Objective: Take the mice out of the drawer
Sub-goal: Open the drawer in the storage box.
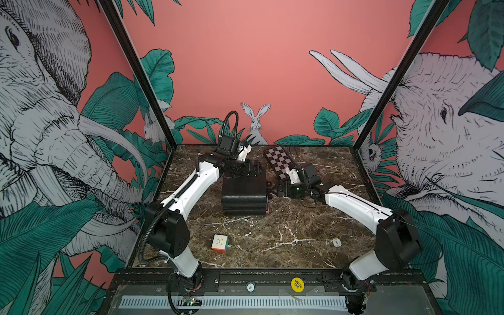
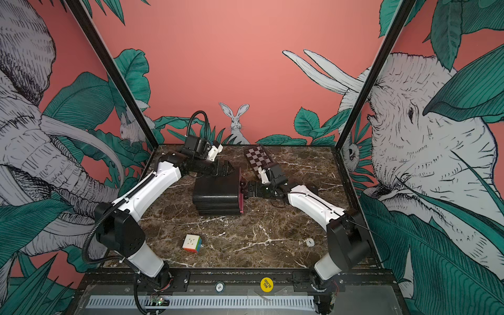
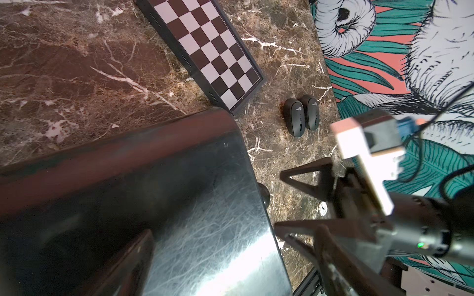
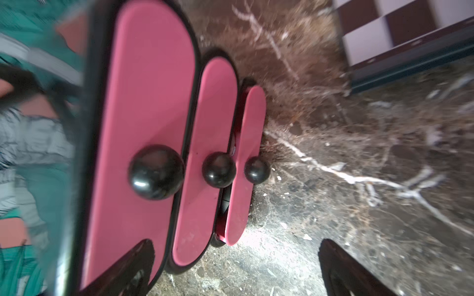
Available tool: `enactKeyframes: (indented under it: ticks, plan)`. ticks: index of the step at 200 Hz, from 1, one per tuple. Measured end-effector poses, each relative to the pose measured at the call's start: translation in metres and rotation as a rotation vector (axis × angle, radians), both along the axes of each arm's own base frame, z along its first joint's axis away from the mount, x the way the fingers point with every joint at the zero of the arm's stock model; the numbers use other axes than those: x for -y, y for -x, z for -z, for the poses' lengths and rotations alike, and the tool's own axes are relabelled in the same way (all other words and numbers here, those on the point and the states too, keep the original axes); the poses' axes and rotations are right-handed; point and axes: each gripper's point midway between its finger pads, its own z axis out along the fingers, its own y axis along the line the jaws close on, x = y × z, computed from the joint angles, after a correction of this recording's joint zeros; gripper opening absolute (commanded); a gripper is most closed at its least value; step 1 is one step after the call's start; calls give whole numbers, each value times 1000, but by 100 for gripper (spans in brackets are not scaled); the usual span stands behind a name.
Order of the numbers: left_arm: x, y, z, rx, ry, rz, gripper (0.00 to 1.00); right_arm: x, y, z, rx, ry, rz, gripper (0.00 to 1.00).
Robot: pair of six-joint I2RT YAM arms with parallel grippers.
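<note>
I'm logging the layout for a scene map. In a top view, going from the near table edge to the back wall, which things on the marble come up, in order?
puzzle cube → black drawer unit → chessboard. The small white disc lies about level with the cube, so it is left out.

Two black mice [image 3: 295,118] lay side by side on the marble table [image 3: 77,77], near a chessboard's [image 3: 205,51] corner. The glossy black drawer unit [image 3: 192,192] filled the foreground, and the right gripper [image 3: 279,200], jaws apart, faced its side.
</note>
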Motion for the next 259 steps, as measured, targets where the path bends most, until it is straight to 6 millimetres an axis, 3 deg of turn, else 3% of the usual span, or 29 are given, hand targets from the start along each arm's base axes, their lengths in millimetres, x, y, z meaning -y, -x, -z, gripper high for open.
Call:
enactKeyframes:
  ticks: [35, 60, 98, 126, 193, 227, 259]
  plan:
    - [1, 1, 0, -1, 3, 3, 99, 26, -22, -2, -4, -147, 88, 93]
    - [3, 3, -1, -9, 15, 16, 99, 9, -27, 9, -55, -237, 23, 79]
    - [16, 12, -1, -27, 35, 48, 99, -11, -25, 38, -149, -315, -43, 72]
    - [23, 15, -1, -35, 45, 57, 99, -20, -25, 33, -152, -378, -78, 60]
    - [25, 14, -2, -47, 59, 42, 99, -32, -23, 45, -217, -448, -139, 59]
    - [25, 14, -2, -51, 61, 36, 99, -36, -26, 44, -216, -475, -155, 48]
    - [25, 13, -2, -56, 65, 27, 99, -41, -26, 45, -225, -494, -168, 47]
